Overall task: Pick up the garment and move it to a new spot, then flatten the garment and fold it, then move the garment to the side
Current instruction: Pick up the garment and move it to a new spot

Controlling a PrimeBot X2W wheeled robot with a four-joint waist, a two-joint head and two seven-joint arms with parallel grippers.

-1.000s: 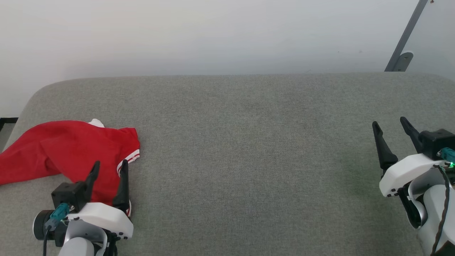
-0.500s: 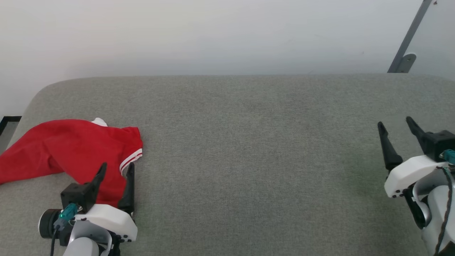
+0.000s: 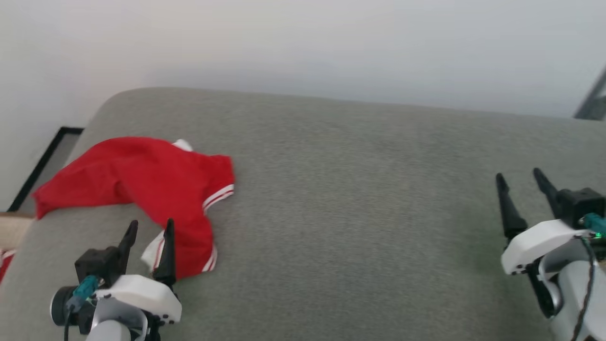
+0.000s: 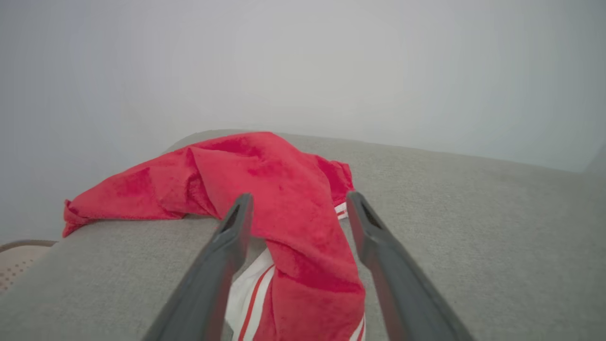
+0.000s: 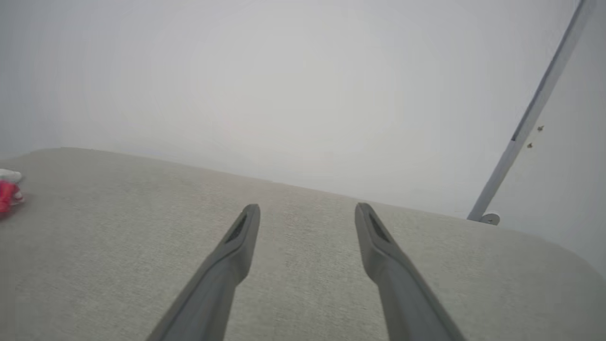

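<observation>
The head camera turned toward the robot's left and tilted, so the far edge of the grey cushion [image 3: 355, 199], which was level before, sloped down to the right. The garment [image 3: 142, 184] therefore sat more to the right and higher in that view, and its white sleeve section [image 3: 149, 253] came into sight beside the left gripper [image 3: 151, 222]. The grey pole [image 3: 594, 102] slid almost off the right edge, and more of the black strip [image 3: 45, 163] showed at the left.

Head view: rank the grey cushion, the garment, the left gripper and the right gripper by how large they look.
1. the grey cushion, by far
2. the garment
3. the left gripper and the right gripper: about alike, both nearest the camera, so left unranked
</observation>
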